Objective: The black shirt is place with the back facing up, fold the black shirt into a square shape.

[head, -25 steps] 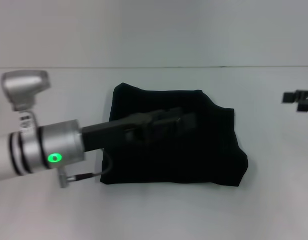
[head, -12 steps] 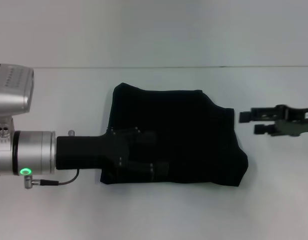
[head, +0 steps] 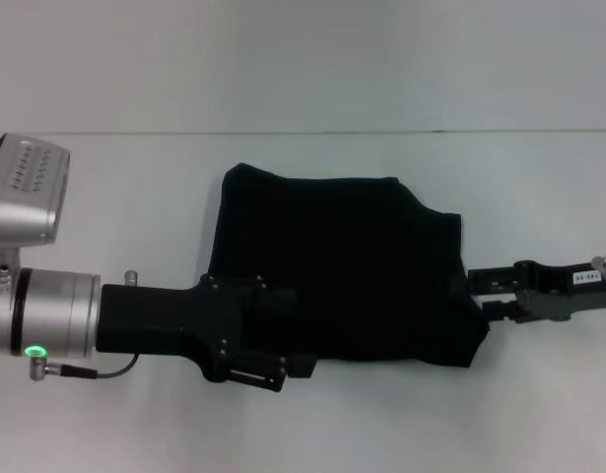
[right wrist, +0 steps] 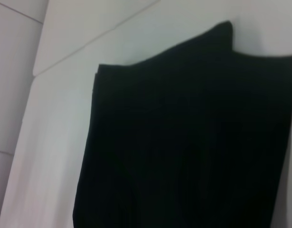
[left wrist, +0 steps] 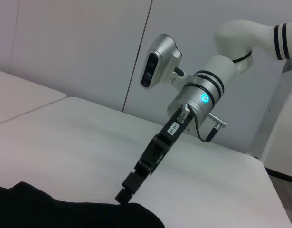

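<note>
Left to right. Your left pincer (head: 273,370) hovers over the near-left corner of the black shirt (head: 342,266), placed to take that corner; whether its fingers are parted or hold cloth cannot be told. The shirt lies mid-table (head: 135,197) as a rough, partly folded rectangle. Your right pincer (head: 477,294), fingers wide open and holding nothing, meets the shirt's right edge, probably for a sideways fold.

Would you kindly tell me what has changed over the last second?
The left end effector withdrew from over the black shirt to its near left corner. The right end effector came in to the shirt's right edge. The shirt kept its folded shape and place.
</note>
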